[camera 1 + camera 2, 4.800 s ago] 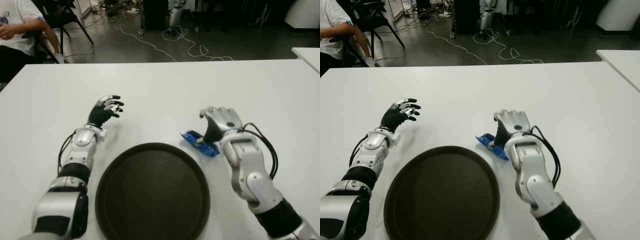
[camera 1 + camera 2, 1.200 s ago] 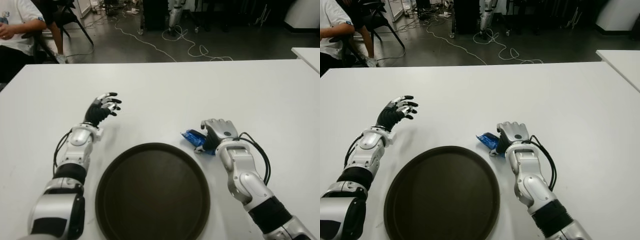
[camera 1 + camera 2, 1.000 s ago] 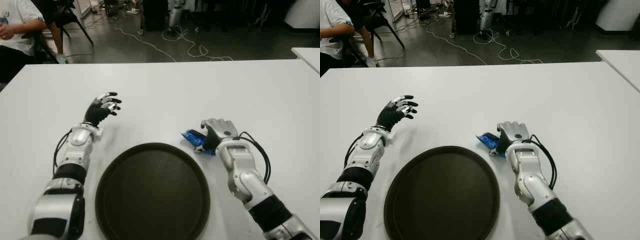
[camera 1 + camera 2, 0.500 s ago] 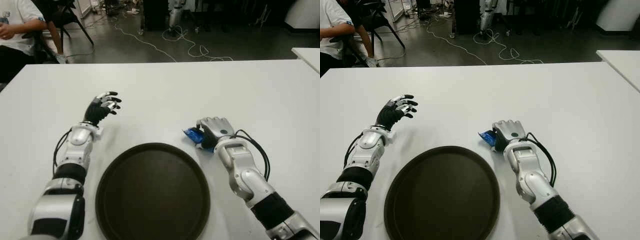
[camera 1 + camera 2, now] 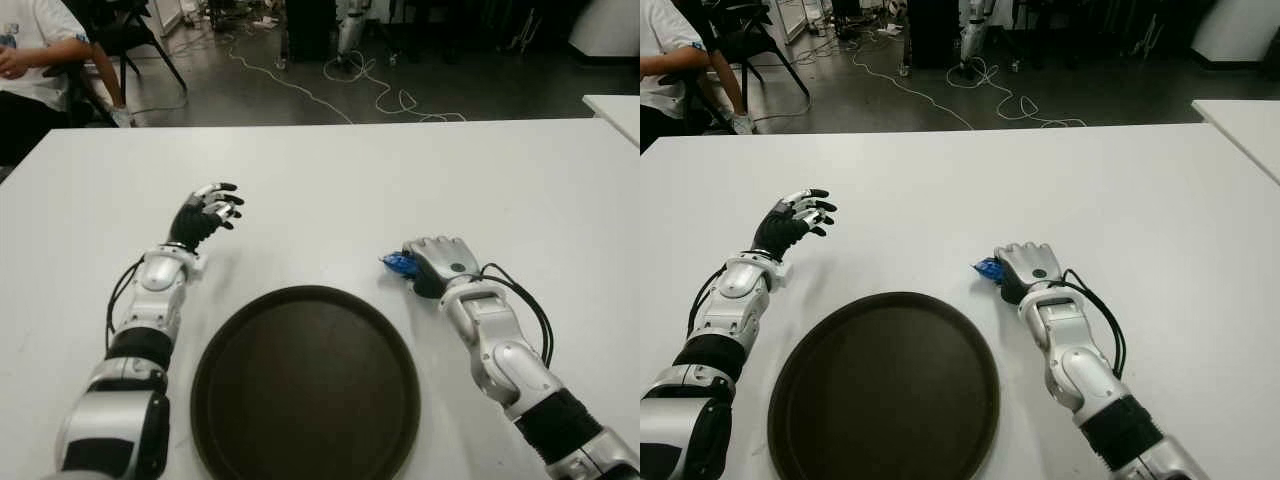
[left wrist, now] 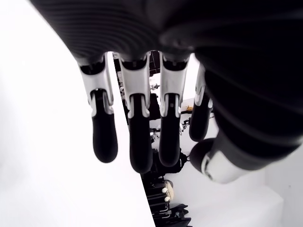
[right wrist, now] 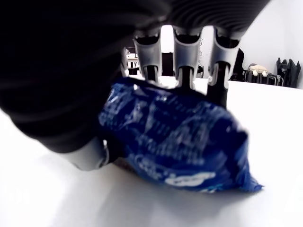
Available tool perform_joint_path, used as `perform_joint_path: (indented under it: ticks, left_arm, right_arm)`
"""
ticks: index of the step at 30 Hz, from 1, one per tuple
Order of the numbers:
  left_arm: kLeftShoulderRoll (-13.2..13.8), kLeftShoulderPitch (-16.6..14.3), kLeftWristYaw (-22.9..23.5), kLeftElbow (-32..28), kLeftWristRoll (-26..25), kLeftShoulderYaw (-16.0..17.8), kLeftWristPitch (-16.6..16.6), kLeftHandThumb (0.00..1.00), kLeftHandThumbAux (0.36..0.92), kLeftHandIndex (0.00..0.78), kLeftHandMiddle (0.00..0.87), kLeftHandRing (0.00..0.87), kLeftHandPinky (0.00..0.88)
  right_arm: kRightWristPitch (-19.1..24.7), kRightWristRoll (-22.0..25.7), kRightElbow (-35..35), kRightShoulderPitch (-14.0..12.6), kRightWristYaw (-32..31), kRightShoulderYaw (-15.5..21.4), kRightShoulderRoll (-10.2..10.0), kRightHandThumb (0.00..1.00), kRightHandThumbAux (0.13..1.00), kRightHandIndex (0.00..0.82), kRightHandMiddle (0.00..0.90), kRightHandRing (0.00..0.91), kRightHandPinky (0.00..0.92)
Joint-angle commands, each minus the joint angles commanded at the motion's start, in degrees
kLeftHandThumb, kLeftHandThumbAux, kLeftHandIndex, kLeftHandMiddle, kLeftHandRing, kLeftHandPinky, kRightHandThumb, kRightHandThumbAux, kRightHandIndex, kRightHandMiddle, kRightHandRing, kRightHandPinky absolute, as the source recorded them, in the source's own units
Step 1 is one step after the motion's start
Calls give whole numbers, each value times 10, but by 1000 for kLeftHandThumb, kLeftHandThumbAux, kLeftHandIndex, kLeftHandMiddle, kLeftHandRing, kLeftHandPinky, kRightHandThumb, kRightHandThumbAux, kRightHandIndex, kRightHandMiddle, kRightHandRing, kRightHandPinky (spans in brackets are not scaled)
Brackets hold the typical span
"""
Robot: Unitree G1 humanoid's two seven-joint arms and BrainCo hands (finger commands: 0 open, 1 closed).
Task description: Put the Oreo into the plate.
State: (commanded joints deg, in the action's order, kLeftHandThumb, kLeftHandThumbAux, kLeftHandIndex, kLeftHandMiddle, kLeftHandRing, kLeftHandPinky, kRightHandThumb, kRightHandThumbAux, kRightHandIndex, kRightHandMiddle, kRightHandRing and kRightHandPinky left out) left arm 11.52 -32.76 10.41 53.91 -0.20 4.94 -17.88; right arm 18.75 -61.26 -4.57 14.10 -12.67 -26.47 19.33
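Observation:
The Oreo (image 7: pixel 175 142) is a blue foil packet, and my right hand (image 5: pixel 437 264) is shut on it: three fingers curl over its top and the thumb presses from below. In the eye views only a blue tip of the Oreo (image 5: pixel 398 263) pokes out on the hand's left. This hand is low over the white table (image 5: pixel 330 180), just beyond the upper right rim of the round dark plate (image 5: pixel 300 385), which holds nothing. My left hand (image 5: pixel 207 213) is idle to the plate's upper left, fingers (image 6: pixel 135 137) spread and holding nothing.
A person (image 5: pixel 30 60) sits by a chair beyond the table's far left corner. Cables (image 5: pixel 360 85) trail over the dark floor behind the table. The corner of a second white table (image 5: pixel 615 108) shows at the right edge.
My right hand has closed further over the packet and shifted slightly right with it, so less blue shows than before. The left hand and the plate have stayed put.

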Motion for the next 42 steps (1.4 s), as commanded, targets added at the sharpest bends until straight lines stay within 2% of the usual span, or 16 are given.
perform_joint_path:
  ticks: [12, 23, 42]
  left_arm:
    - [-2, 4, 5, -7, -4, 3, 1, 98, 684, 264, 372, 406, 456]
    - [-4, 7, 6, -10, -11, 6, 1, 101, 699, 260, 373, 403, 449]
    - [-3, 2, 2, -3, -6, 3, 2, 107, 705, 277, 386, 416, 465]
  right_arm:
    - [-5, 20, 15, -5, -6, 10, 5, 691, 726, 431, 703, 710, 710]
    - [-14, 27, 24, -8, -5, 11, 14, 692, 725, 432, 717, 725, 723]
    - [-8, 34, 15, 2, -4, 19, 14, 691, 727, 433, 742, 742, 725]
